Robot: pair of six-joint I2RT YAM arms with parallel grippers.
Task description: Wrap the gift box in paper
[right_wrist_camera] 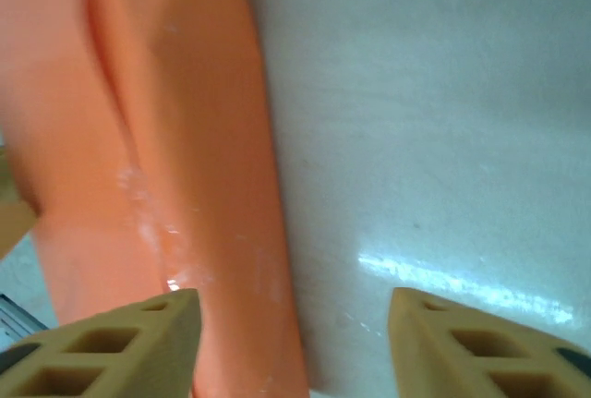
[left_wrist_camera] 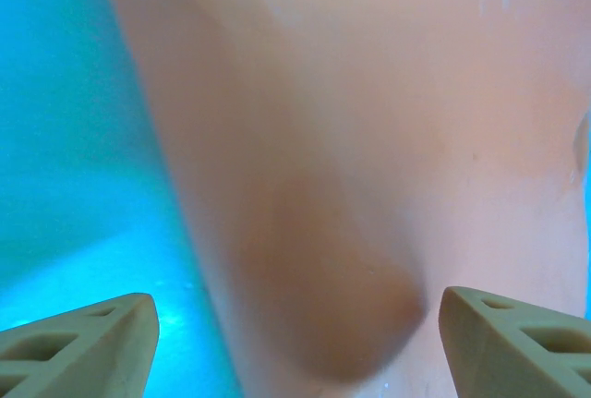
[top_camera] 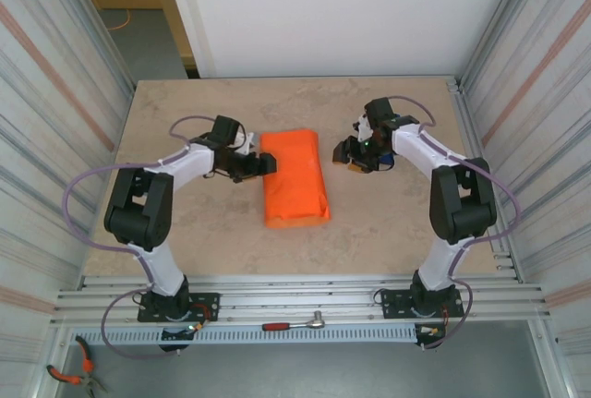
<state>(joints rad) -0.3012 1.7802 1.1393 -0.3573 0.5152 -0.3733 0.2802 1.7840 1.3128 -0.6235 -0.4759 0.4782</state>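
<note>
Paper (top_camera: 294, 176) lies folded; left gripper (left_wrist_camera: 297, 304) released at its edge, right gripper (right_wrist_camera: 295, 304) released nearby

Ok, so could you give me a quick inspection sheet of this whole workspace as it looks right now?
Surface: beige table, no spills seen.
Job's things: orange paper folded into a bundle mid-table, presumably around the gift box.
Clutter: red-handled tool on front rail; pliers lower left; small blue thing by right wrist, unidentifiable.
Grippers: left gripper open at the paper's left edge; right gripper open, just right of it.
Cables: lilac cables loop along both arms.
Surroundings: ribbed metal walls either side, white wall behind.
</note>
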